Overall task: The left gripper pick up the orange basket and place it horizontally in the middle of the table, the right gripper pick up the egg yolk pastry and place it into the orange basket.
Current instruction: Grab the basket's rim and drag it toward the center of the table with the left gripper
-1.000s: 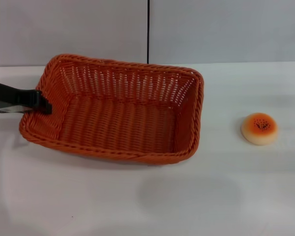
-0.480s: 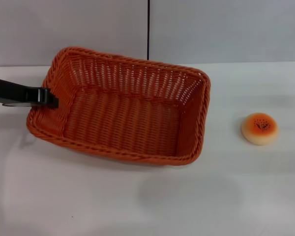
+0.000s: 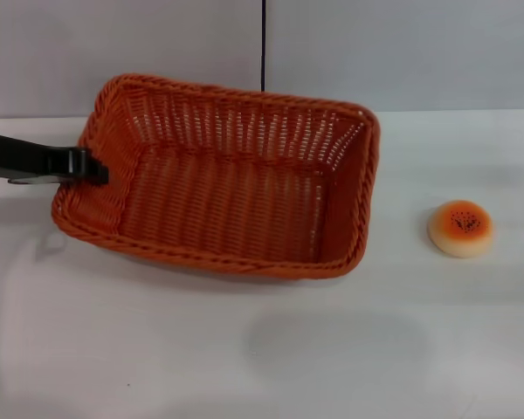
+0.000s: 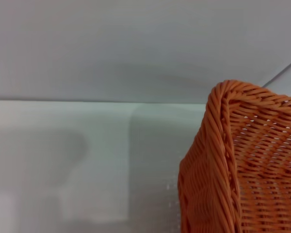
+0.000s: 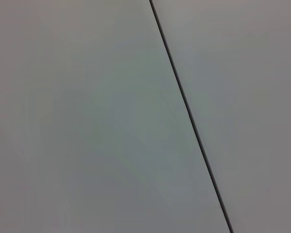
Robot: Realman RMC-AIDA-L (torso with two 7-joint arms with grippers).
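The orange basket (image 3: 227, 188) looks like ribbed woven wicker with a braided rim. The table (image 3: 244, 349) is smooth, matt white. The egg yolk pastry (image 3: 460, 228) has a glazed, seed-speckled top.

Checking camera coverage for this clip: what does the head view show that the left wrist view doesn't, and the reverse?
Only the head view shows the left gripper clamped on the orange basket's short rim, and the egg yolk pastry apart on the table. The left wrist view adds nothing new, only a close-up of one basket corner. Both show basket, table and grey wall.
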